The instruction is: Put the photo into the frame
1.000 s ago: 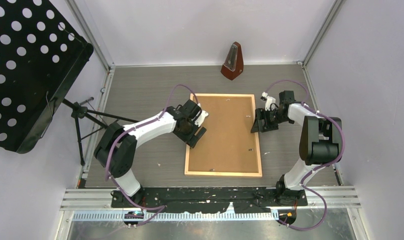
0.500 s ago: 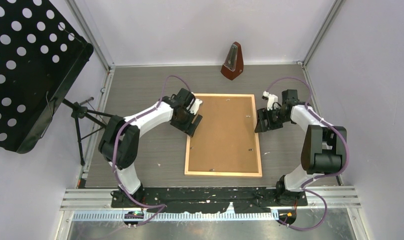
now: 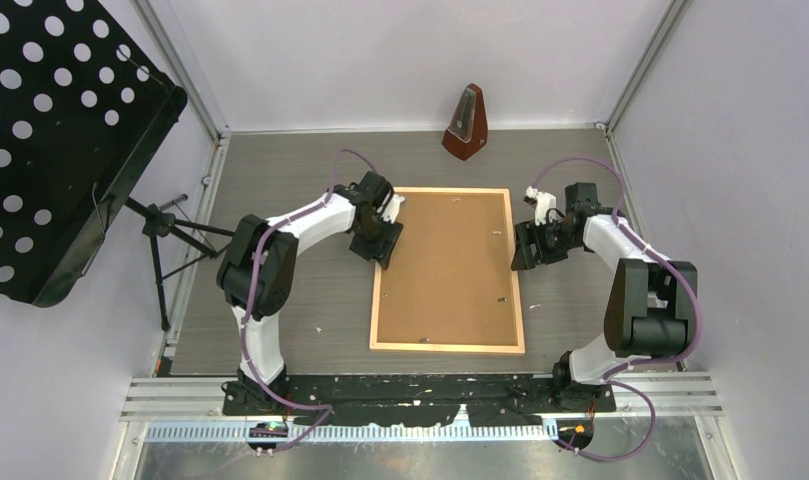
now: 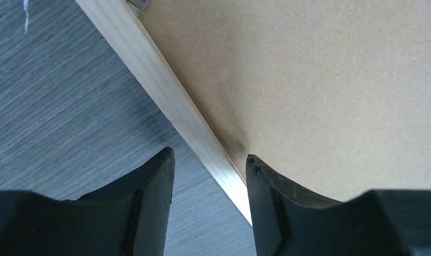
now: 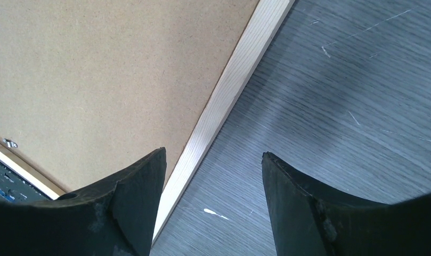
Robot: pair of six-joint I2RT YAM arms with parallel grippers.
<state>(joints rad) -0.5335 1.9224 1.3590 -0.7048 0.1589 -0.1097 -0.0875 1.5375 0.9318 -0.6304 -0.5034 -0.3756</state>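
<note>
Thin light-wood rectangular picture frame (image 3: 447, 348), long axis running away from me: I find left jaws open astride its left rail, right jaws open astride its right.

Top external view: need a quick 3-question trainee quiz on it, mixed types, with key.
1. True or false: a brown backing board fills the frame.
2. What stands at the far edge of the table? A) metronome B) mug C) desk lamp
3. Fill in: the left end effector straddles the frame's ____ long rail (left or right as seen from the top view).

Key: 1 true; 2 A; 3 left
</note>
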